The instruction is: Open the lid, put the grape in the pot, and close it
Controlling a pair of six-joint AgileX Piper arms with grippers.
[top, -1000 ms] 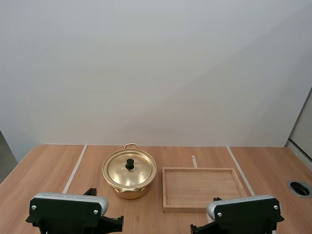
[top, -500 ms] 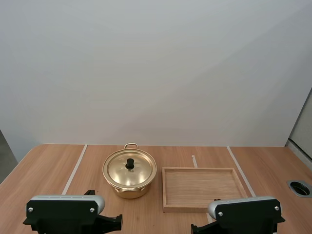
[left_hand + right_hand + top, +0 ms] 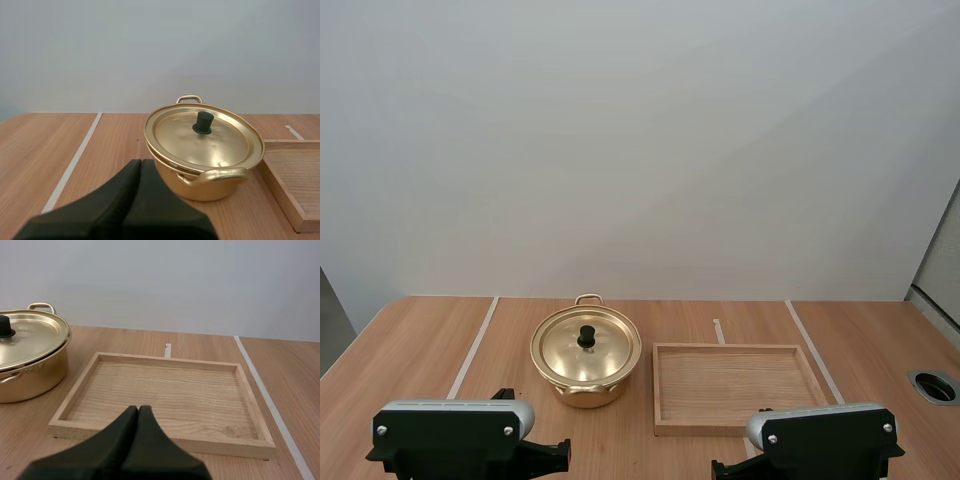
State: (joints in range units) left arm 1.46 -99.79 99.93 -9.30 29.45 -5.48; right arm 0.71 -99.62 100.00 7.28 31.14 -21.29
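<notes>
The pot [image 3: 586, 390] stands on the bench [image 3: 410, 345] toward its far edge, a little left of the middle. The lid [image 3: 585, 352] sits on it, closed, with the black knob [image 3: 587, 337] upright at its centre. One loop handle [image 3: 588, 298] faces the far edge and the other the near edge. Just beside the pot, toward the right edge, lies the tray [image 3: 735, 385], flat, its long sides parallel to the far edge. A narrow gap of bare wood separates them.

Two white strips run from the near edge to the far edge, one [image 3: 475, 345] left of the pot and one [image 3: 810, 345] right of the tray. A short strip [image 3: 718, 330] lies just beyond the tray's far rim. A round port [image 3: 933, 385] is set near the right edge.

The left jaws are closed on nothing, their fingers [image 3: 125, 200] together as one dark wedge, low over the bench, short of the pot's near side and pointing at it. The right jaws are likewise closed and hold nothing, fingers [image 3: 125, 445] together and pointing at the tray's near rim [image 3: 150, 432].
</notes>
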